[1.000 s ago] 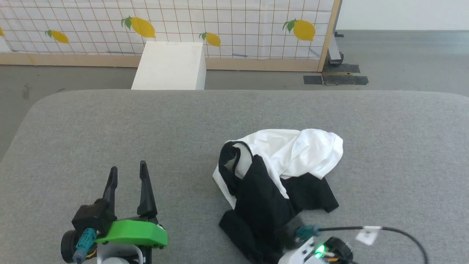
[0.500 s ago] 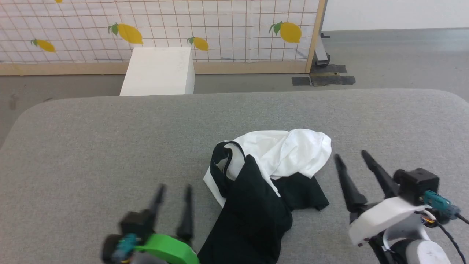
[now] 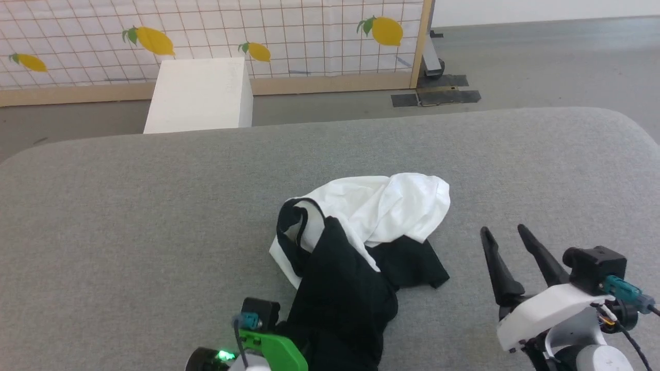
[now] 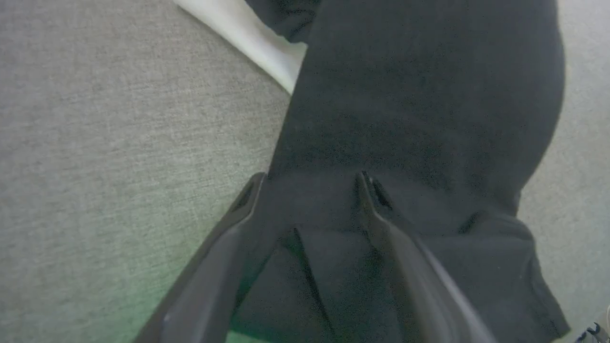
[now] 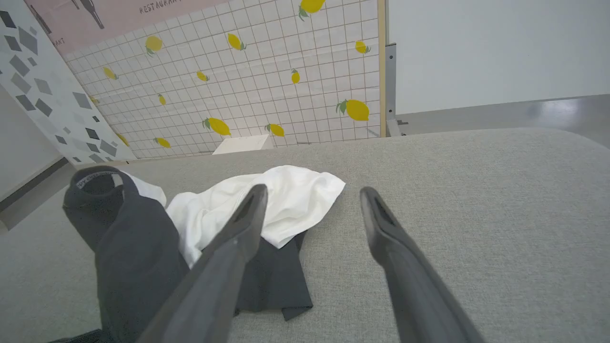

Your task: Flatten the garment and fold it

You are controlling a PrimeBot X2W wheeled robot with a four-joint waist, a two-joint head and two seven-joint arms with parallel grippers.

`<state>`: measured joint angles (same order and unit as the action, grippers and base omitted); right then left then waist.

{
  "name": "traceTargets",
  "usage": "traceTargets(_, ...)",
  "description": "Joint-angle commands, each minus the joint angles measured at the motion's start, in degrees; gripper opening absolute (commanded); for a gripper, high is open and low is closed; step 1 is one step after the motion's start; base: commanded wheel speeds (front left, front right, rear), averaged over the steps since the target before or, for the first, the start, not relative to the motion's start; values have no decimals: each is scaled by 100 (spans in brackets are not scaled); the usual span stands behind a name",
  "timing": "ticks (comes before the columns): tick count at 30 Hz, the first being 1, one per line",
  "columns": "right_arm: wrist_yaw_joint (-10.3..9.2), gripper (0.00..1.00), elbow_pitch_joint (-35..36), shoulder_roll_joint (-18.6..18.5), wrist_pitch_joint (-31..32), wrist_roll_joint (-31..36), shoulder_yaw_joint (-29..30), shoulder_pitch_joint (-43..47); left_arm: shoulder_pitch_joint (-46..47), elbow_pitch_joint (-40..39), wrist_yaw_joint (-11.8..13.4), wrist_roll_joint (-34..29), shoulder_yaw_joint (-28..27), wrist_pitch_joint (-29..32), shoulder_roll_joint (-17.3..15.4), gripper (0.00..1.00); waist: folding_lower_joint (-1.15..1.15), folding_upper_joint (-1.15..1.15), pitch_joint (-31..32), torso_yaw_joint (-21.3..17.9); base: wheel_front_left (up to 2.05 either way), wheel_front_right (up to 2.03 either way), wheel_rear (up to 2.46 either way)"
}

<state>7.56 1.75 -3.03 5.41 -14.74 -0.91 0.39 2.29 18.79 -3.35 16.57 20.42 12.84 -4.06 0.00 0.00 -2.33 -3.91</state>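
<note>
On the grey padded surface (image 3: pixel 129 206), the garment (image 3: pixel 376 211) lies crumpled before us; our left gripper (image 4: pixel 310 175) spreads its 2 fingers over its black cloth, and our right gripper (image 3: pixel 503 230) hangs parted just beside it, empty.

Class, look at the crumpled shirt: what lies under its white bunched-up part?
From under the white fabric a black part pokes out, flat on the grey cushioned surface. Whatever else lies beneath the white folds is covered and cannot be seen.

Seemingly one garment (image 3: pixel 381 206), one box (image 3: pixel 198 95), two end effectors (image 4: pixel 310 177) (image 3: pixel 503 230).
</note>
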Motion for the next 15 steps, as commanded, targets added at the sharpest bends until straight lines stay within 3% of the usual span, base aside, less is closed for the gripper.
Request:
traceTargets(1, -8, 100, -34, 14, -55, -49, -50, -31, 153, 125, 148, 9, -5, 229, -9, 100, 0, 0, -67, -83, 0, 0, 0)
traceTargets(5, -8, 100, -78, 14, -67, -100, -154, -71, 235, 407, 392, -69, 89, 1028, -19, 100, 0, 0, -119, -175, 0, 0, 0)
traceTargets(6, -8, 100, -91, 14, -71, -114, -171, -75, 231, 441, 332, -44, 156, 1265, -30, 72, 0, 0, -126, -190, 0, 0, 0)
traceTargets(7, -8, 100, -101, 14, -78, -129, -179, -77, 221, 420, 290, 9, 176, 1401, -29, 22, 0, 0, -132, -200, 0, 0, 0)
traceTargets(8, -8, 100, -107, 14, -83, -135, -181, -78, 209, 374, 240, 63, 183, 1447, -27, 0, 0, 0, -138, -203, 0, 0, 0)
traceTargets(10, -8, 100, -122, 14, -93, -139, -171, -74, 189, 214, 186, 136, 142, 1327, -43, 0, 0, 0, -138, -195, 0, 0, 0)
traceTargets(12, -8, 100, -136, 14, -94, -132, -141, -60, 164, 12, 294, 205, -60, 926, -47, 0, 0, 0, -122, -159, 0, 0, 0)
traceTargets(15, -8, 100, -146, 14, -81, -128, -90, -32, 74, -285, 648, 350, -596, 191, -72, 0, 0, 0, -65, -76, 0, 0, 0)
